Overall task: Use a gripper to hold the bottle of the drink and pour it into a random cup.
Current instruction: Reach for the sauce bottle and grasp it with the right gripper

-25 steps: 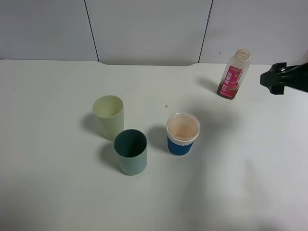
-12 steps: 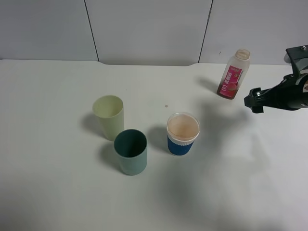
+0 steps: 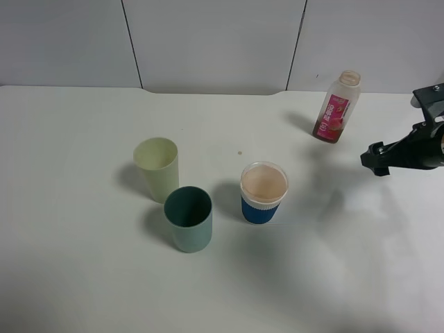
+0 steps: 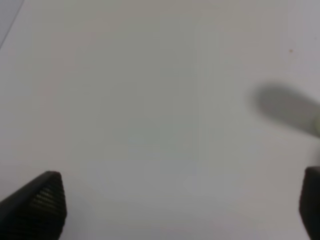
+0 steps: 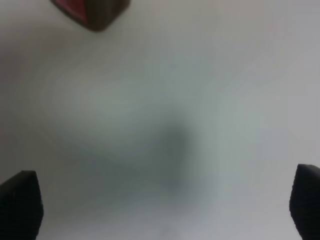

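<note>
The right hand [image 3: 378,158] is shown as a matte black two-fingered claw ending a bulky black arm [image 3: 416,149]. Above the arm, a dark grey bracket [image 3: 430,94] marked by a small pale dot is mounted. On the left hand [image 4: 175,212], black fingertips [image 4: 42,205] faced with finely ribbed pads are seen.

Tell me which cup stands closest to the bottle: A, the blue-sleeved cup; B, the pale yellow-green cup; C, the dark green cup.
A: in the high view the blue-sleeved cup stands nearest the bottle, while the pale cup and the dark green cup sit farther off to the left.
</note>
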`<state>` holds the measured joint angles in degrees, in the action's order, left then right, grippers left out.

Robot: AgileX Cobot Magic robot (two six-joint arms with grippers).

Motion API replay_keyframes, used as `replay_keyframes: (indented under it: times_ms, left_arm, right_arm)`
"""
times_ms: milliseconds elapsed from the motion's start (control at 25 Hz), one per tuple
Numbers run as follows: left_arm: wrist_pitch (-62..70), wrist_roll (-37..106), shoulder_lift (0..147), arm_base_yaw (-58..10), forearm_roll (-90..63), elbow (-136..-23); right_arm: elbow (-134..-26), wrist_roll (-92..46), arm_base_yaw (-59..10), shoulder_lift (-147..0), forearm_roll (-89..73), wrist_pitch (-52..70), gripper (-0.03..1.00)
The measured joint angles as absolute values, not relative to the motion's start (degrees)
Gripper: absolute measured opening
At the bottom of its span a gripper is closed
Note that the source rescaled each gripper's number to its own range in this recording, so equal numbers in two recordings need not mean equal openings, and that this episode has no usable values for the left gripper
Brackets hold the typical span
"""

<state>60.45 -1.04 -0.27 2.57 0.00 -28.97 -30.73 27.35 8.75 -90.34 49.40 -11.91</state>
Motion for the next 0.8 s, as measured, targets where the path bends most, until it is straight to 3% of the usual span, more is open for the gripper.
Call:
replay_keyframes:
  times_ms: [200, 520, 800]
  left_arm:
    - [60.5, -1.0, -0.3, 2.6, 0.0, -29.0]
    - [60.5, -1.0, -0.3, 2.6, 0.0, -29.0]
    - [60.5, -1.0, -0.3, 2.6, 0.0, -29.0]
  right_arm:
    - [-30.7, 40.8, 13.4, -90.6, 68.8, -23.4, 1.0]
    - [-30.9, 42.3, 19.3, -90.6, 69.8, -27.6, 1.0]
    - [-34.6, 47.8, 19.7, -90.7, 80.5, -28.5, 1.0]
